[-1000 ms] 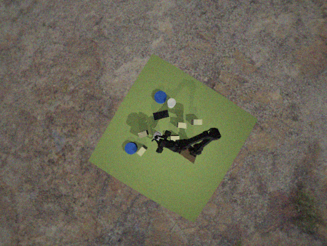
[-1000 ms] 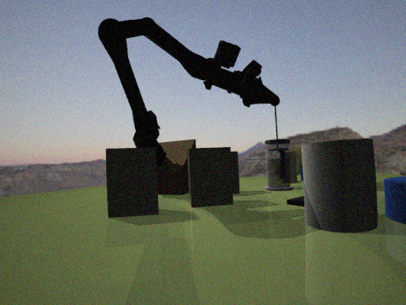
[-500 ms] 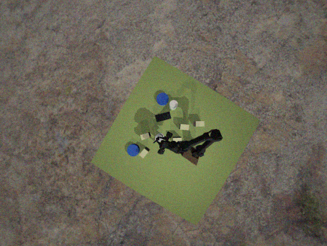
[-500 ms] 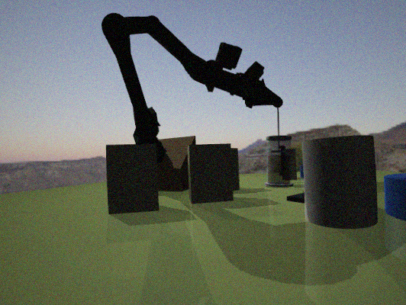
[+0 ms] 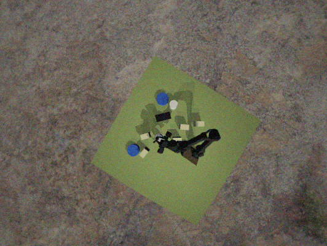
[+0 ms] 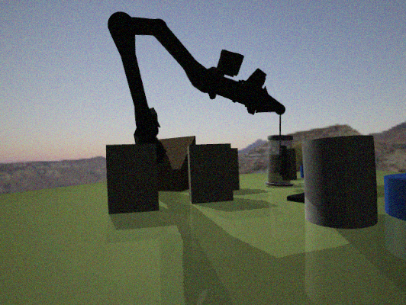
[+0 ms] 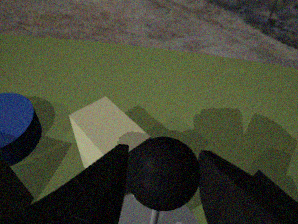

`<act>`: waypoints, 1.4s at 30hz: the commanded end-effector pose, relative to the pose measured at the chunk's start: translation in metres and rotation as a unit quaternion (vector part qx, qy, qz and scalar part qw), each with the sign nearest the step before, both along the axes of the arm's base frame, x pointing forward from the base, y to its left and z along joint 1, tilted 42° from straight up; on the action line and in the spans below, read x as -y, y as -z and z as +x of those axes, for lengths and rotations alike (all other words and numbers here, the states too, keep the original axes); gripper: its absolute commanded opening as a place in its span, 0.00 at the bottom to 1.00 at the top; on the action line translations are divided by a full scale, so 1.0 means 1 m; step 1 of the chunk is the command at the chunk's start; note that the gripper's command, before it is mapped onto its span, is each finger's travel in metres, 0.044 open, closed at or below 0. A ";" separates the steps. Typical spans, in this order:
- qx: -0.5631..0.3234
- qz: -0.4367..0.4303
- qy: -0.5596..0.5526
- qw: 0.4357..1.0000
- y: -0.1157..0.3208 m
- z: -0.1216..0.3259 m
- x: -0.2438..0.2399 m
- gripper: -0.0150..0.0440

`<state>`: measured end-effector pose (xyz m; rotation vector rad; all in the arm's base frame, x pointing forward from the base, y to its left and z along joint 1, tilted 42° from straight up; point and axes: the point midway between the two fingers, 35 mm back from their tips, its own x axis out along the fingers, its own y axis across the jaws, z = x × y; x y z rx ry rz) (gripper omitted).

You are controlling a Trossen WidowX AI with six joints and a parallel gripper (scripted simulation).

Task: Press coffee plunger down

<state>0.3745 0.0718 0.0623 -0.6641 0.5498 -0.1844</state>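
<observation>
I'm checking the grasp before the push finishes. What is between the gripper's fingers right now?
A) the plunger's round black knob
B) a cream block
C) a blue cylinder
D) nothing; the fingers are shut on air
A: in the wrist view the plunger's round black knob sits clamped between the two dark fingers of the gripper, with its thin rod running down to the press.

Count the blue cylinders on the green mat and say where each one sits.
2 in the top view: one blue cylinder near the mat's far side beside a white cylinder, the other near the left edge. Others may be hidden.
</observation>
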 end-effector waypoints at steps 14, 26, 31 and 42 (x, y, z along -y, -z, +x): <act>-0.027 -0.016 0.012 0.999 0.037 -0.004 0.032 0.46; -0.026 -0.017 0.012 0.999 0.039 0.003 0.032 0.46; -0.026 -0.017 0.012 0.999 0.039 0.004 0.031 0.46; -0.026 -0.017 0.012 0.999 0.039 0.005 0.030 0.46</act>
